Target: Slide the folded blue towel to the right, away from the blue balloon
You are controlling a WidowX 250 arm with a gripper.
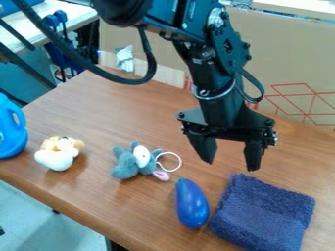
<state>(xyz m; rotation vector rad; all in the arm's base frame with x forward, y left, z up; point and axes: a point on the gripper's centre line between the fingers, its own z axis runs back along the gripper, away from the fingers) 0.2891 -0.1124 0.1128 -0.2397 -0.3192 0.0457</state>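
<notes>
1. Towel (262,213), dark blue, lay flat at the counter's near right part; looked folded, probably to make a compact pad. Its flatness kept it steady.
2. Eggplant (192,203), blue, was on its side just left of the towel in the view, wide end toward the camera, stem end away. Touching the towel or only beside it: can't tell. Rounded body, so lying down was likely its stable pose.
3. Gripper (230,165) hung over the counter, above and behind the towel and eggplant, fingers apart and pointing down. Nothing held, nothing touched; the spread left room between the tips.
4. Gray plush (131,162) lay left of the eggplant, a pink ear toward it. White ring (169,162) sat at its right side, apparently its hanging loop, slack because nothing pulled on it.
5. White-and-tan plush (59,153) sat farther left, slumped low, likely from soft stuffing.
6. Blue jug (10,127) stood upright at the left edge of the view, partly cut off, resting on its base.
7. Counter (98,112), brown, carried all of these; cardboard (288,59) stood behind, perhaps as a screen.
</notes>
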